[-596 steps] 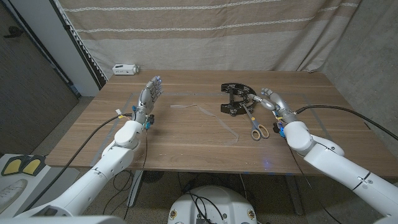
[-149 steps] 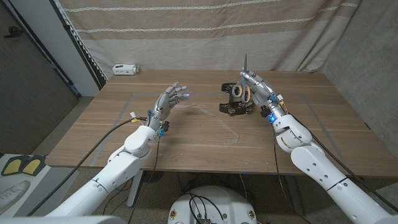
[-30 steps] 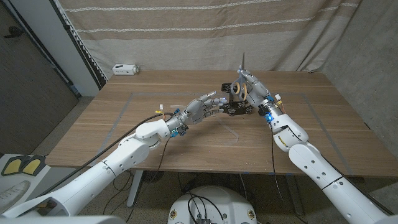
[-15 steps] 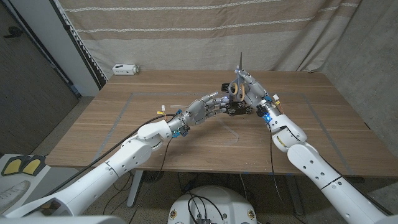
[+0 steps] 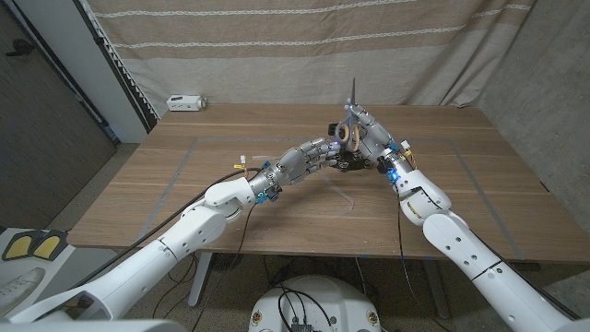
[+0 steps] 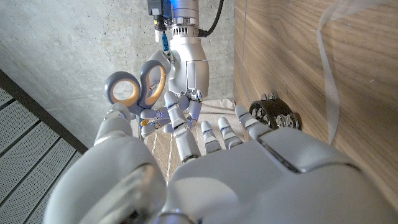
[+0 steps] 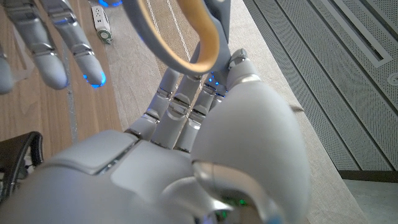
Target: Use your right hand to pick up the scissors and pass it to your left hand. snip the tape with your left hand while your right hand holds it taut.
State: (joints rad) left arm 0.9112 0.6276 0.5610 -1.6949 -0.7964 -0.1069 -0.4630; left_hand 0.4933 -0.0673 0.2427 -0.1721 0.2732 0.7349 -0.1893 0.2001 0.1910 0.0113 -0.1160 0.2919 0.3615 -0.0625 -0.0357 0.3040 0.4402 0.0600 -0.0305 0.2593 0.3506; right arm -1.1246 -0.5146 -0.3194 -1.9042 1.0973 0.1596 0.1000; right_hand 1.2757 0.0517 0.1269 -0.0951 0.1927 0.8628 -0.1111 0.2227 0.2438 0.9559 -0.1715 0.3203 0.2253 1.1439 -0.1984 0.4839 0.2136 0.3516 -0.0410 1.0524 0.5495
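We hold scissors (image 5: 351,124) in right hand (image 5: 367,138), blades up, mid-table far side above tambourine. Left hand (image 5: 304,161) empty, fingers apart, just beside handles. Handover: slide left fingers (image 6: 186,134) into loops before right lets go.

right hand (image 5: 366,136) raised gripping, left hand (image 5: 306,160) reaching, fingers spread
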